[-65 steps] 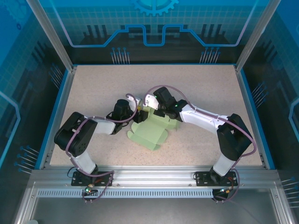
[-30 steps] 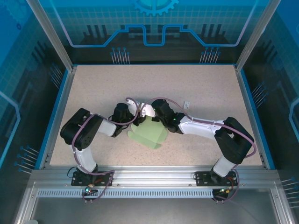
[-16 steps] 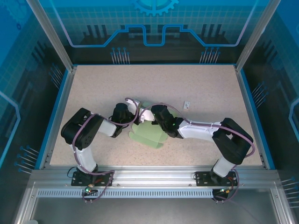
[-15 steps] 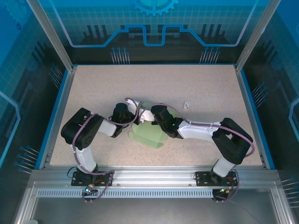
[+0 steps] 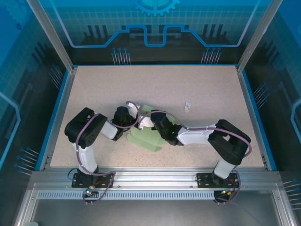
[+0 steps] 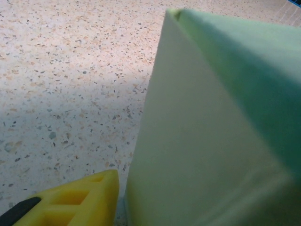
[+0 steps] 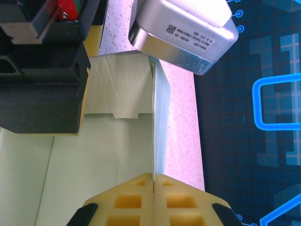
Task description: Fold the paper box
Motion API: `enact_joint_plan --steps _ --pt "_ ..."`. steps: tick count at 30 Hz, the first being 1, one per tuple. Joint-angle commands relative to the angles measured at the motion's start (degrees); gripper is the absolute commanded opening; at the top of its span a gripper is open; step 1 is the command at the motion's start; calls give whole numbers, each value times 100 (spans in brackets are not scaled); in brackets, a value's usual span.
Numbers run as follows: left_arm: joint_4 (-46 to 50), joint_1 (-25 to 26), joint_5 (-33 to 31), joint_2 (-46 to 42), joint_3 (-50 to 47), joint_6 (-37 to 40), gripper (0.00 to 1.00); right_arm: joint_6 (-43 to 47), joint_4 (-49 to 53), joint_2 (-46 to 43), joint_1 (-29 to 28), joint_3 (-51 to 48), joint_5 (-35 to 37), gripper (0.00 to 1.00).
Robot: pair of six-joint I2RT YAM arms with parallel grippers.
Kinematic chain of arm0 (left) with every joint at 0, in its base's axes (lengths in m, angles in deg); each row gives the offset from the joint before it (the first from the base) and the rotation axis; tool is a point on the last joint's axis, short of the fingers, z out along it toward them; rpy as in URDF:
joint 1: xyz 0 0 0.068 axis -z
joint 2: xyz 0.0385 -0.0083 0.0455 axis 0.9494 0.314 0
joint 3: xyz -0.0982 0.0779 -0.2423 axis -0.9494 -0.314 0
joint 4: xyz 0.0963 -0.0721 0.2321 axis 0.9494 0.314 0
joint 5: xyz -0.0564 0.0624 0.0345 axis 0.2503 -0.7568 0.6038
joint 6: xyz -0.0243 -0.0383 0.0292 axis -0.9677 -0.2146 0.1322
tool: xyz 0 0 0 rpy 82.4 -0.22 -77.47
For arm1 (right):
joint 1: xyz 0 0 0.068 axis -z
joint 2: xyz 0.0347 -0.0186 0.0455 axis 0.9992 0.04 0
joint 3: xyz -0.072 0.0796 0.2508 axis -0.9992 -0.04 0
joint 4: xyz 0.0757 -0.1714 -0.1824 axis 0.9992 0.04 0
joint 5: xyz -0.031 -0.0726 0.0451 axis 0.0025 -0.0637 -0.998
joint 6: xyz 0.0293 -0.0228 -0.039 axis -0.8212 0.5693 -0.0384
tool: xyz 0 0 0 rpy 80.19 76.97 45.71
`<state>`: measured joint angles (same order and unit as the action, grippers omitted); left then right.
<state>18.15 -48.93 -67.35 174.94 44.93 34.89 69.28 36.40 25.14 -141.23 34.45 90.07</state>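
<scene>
The paper box (image 5: 143, 139) lies half-formed on the speckled table (image 5: 211, 89), roughly mid-table, with at least two adjoining panels raised upright. At the box's far edge the right gripper (image 7: 154, 184) is clenched. One upright panel's thin edge runs straight into the seam between its yellow pads, so it appears to pinch that wall. At the box's left side sits the left gripper (image 5: 131, 123). Its one visible finger (image 6: 70, 202) rests just beside a raised panel, and the gripper is part open, not grasping. The step in hand looks like standing up a side wall. It should go best with a firm right pinch near the crease and a low, square push from the left, so the thin board does not buckle.
</scene>
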Motion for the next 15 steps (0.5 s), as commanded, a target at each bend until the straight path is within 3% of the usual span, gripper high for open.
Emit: enact_joint_plan --steps 1,15 --pt "-450 23 -37 150 -153 128 44 80 -91 108 -148 -153 48 0" --pt "-530 -95 -43 -509 -470 -401 60 -74 408 -275 -3 67 -279 0"
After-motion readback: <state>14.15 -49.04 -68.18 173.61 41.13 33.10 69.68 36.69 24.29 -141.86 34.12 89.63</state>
